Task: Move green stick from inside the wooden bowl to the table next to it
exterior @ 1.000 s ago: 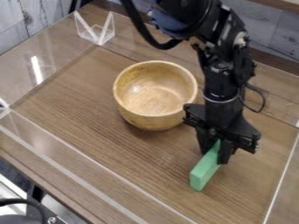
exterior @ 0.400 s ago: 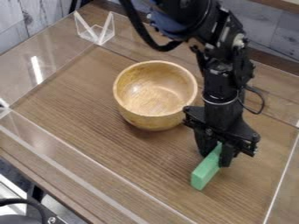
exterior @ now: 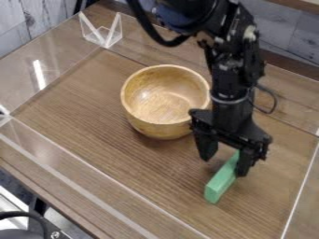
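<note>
Acrylic walls: low and clear, seen along the left and near edges of the worktop; bright reflections make their top edges hard to follow.
Clear stand: a small transparent angular piece at the far left corner; its exact form cannot be told.
Worktop: brown wood grain with dark streaks, flat and matte.
Wooden bowl: round, light tan, with thick walls and a smooth rounded rim; nothing is seen inside it. Its right side is partly hidden by the arm.
Arm: black, jointed, with dark cables at the top; its upper part is cut off by the picture's edge.
Gripper: black, pointed straight down; the jaws are spread wide, one on each side of the upper end of the stick, and no pinch is seen.
Green stick: a flat, bright green, matte rectangular bar, laid on the worktop just right of the bowl and apart from it. Its long axis runs from far-right to near-left, the near end pointed toward the viewer. The far end is partly covered by the fingers.
</note>
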{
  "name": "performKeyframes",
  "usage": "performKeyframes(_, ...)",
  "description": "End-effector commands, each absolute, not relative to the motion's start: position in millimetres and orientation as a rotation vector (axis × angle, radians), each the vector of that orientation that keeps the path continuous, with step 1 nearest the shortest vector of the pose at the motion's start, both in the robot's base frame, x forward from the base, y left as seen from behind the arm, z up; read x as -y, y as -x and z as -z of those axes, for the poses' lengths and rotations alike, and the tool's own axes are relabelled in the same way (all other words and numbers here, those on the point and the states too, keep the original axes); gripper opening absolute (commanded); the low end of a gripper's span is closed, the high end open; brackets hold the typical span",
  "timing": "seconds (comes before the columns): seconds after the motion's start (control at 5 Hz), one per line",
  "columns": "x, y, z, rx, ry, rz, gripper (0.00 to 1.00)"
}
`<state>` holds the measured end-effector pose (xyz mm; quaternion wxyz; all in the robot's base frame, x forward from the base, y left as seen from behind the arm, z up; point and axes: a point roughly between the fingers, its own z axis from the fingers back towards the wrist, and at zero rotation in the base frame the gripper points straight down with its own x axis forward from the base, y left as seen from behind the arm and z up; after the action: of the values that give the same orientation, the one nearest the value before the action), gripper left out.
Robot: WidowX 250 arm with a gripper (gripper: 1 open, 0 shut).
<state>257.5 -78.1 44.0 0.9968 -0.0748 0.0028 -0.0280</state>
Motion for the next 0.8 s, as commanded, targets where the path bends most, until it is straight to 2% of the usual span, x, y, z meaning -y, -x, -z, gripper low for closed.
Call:
performKeyframes(0.0,69,-275,-87.1,0.095,0.149,0.018,1.0)
performKeyframes(0.4,37,-286,-139.3,0.156,0.137,-0.055,1.0)
performKeyframes(0.6,13,-297,-156.1,0.187,0.126,-0.095,1.0)
